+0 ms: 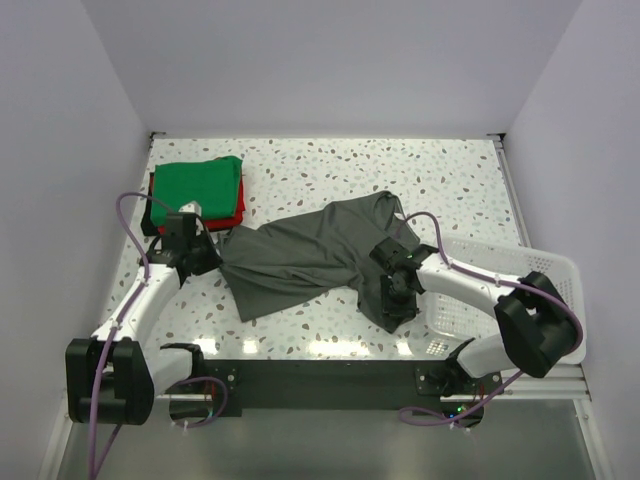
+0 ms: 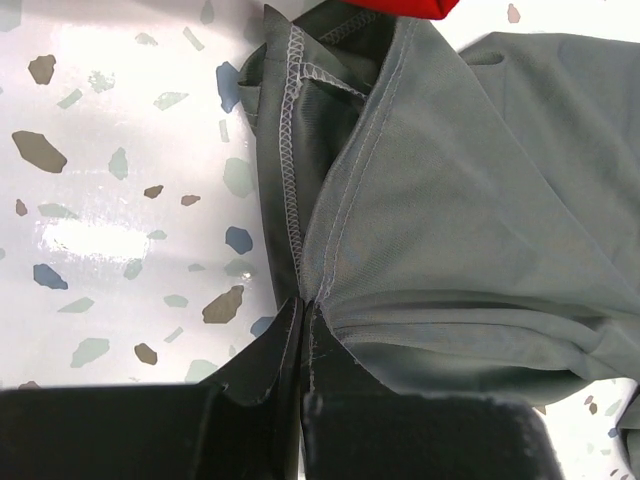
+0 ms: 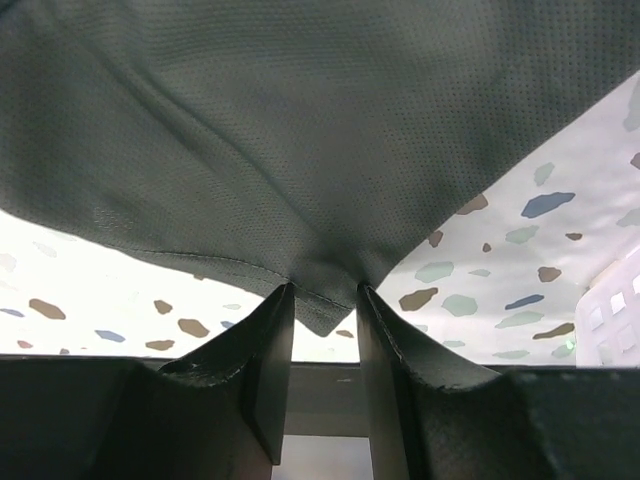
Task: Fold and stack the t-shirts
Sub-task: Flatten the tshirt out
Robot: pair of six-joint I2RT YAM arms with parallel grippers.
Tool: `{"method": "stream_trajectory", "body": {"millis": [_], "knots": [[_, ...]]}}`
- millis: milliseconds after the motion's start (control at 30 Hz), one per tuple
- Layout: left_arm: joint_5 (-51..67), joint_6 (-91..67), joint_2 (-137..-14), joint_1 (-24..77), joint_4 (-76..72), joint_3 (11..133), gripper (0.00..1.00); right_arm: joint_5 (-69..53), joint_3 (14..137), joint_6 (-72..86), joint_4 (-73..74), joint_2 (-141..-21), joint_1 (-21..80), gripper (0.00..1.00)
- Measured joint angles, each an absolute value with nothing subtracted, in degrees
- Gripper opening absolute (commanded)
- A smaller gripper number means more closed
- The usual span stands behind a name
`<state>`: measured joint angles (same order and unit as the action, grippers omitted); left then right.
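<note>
The charcoal-grey t-shirt (image 1: 300, 255) lies crumpled across the middle of the table. My left gripper (image 1: 203, 252) is shut on its left end; in the left wrist view the jaws (image 2: 303, 305) pinch the stitched hem of the shirt (image 2: 470, 180). My right gripper (image 1: 396, 285) is at the shirt's right end. In the right wrist view its fingertips (image 3: 325, 295) stand a little apart with a corner of the shirt (image 3: 300, 130) between them, not yet gripped, lying on the table. The green t-shirt (image 1: 200, 185) lies folded on the folded red t-shirt (image 1: 232, 218) at the back left.
A white mesh basket (image 1: 545, 275) stands at the right, under my right arm; a corner of it shows in the right wrist view (image 3: 620, 300). A red edge (image 2: 410, 8) shows at the top of the left wrist view. The speckled tabletop (image 1: 330, 165) ends at walls.
</note>
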<state>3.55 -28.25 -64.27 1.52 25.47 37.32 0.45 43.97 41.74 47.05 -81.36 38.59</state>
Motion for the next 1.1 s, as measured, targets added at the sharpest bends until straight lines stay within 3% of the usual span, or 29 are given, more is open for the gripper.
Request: {"method": "stream_trajectory", "body": {"millis": [767,800,933,1000,1100], "knots": [[2.94,-27.38,-63.61,1.13,26.46,37.32,0.00,-0.78,39.81,44.60,45.87,-79.50,38.57,0.33],[2.96,-27.33,-63.61,1.13,26.46,37.32,0.00,-1.34,39.81,44.58,45.34,-80.44,38.59,0.32],[3.27,-26.83,-63.61,1.13,26.44,37.32,0.00,-2.46,40.27,43.53,45.54,-81.52,38.46,0.05],[3.66,-26.74,-63.57,1.13,26.41,37.32,0.00,-3.31,40.38,43.51,45.17,-81.52,38.52,0.00],[4.45,-26.39,-63.44,1.13,26.30,37.32,0.00,-3.57,41.28,43.44,45.39,-81.47,38.52,0.00]]}}
